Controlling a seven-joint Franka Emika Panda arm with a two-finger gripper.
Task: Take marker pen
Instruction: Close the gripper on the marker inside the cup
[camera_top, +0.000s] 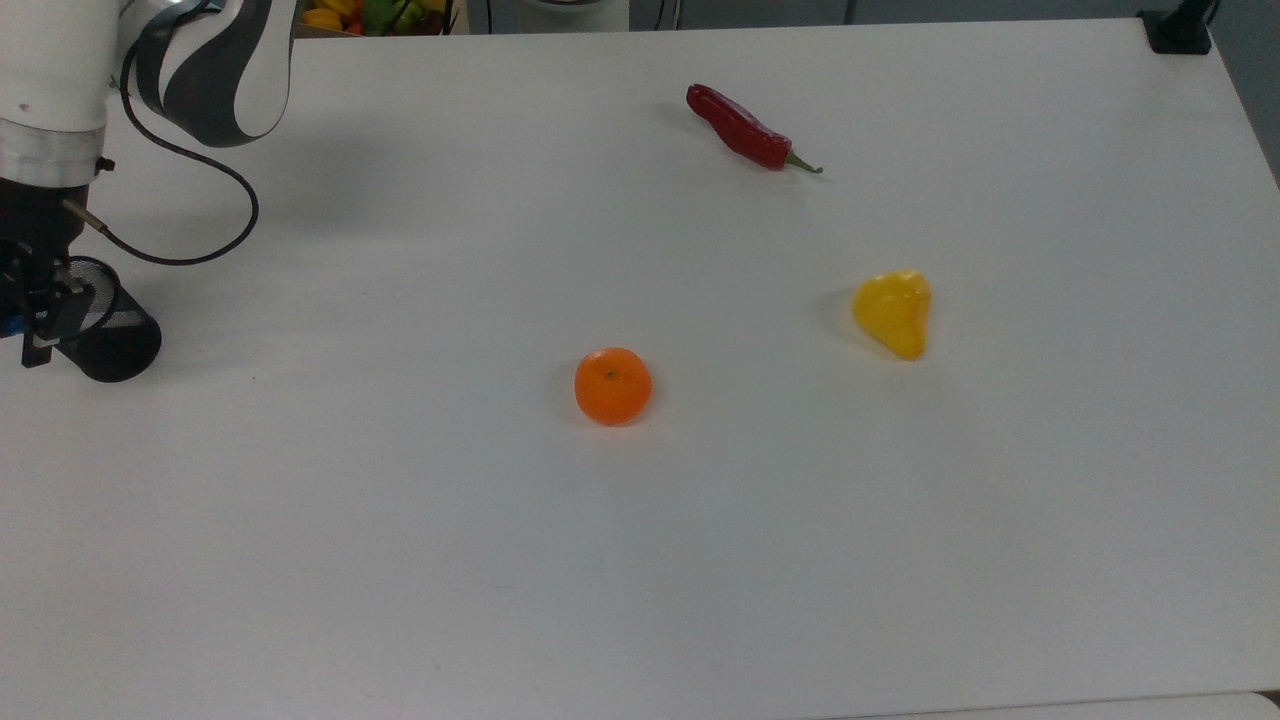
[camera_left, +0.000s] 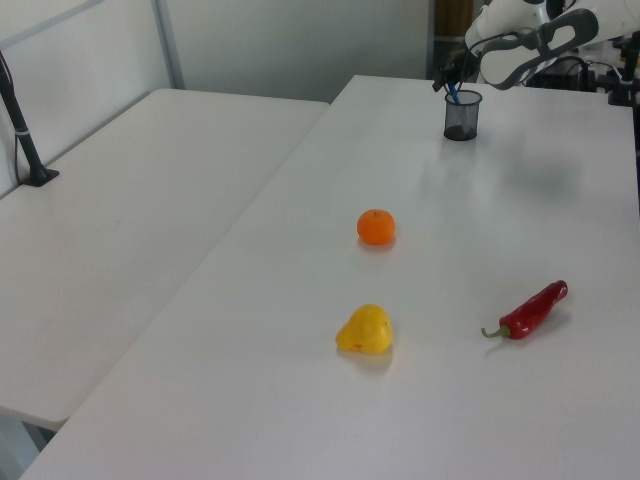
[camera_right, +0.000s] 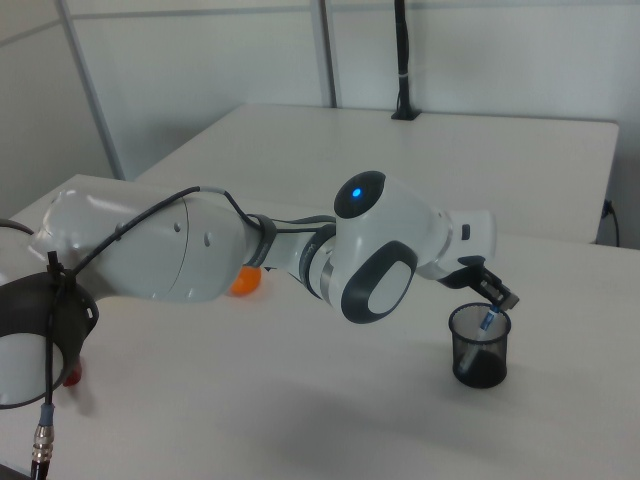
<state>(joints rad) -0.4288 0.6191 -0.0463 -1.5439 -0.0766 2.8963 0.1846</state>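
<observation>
Marker pen (camera_left: 454, 95): stands tilted in your black mesh pen cup (camera_top: 110, 335), blue top leaning out over the rim. In the top view a sliver of blue shows at the frame's left edge, beside the black gripper (camera_top: 38, 310).

Gripper: poised right at the pen's upper end, over the cup's mouth. In the right view its dark fingers (camera_right: 492, 292) sit at the cup rim with the blue pen tip just below them. Whether they are spread or pinching the pen, you cannot tell from any view.

Pen cup: near the top view's left edge of the white table (camera_top: 700, 550), upright. The arm's white and grey links (camera_top: 215, 60) and a black cable (camera_top: 190, 240) hang over this corner.

Other items, all well apart from the cup:
- orange (camera_top: 613, 386), mid-table.
- yellow pear-shaped fruit (camera_top: 893, 312), toward the top view's right of the orange.
- red chili pepper (camera_top: 745, 130), green stem pointing to the top view's right, near the far edge.

Obstruction: nothing lies between these three and the cup.

View differences: the left view lets you see the pen's blue shaft against the cup, far off, and a second table (camera_left: 110, 260) butted alongside. The right view puts the arm's bulk in front of the orange (camera_right: 243, 282), leaving an edge of it. The top view shows a bin of coloured fruit (camera_top: 370, 14) past the far edge.
</observation>
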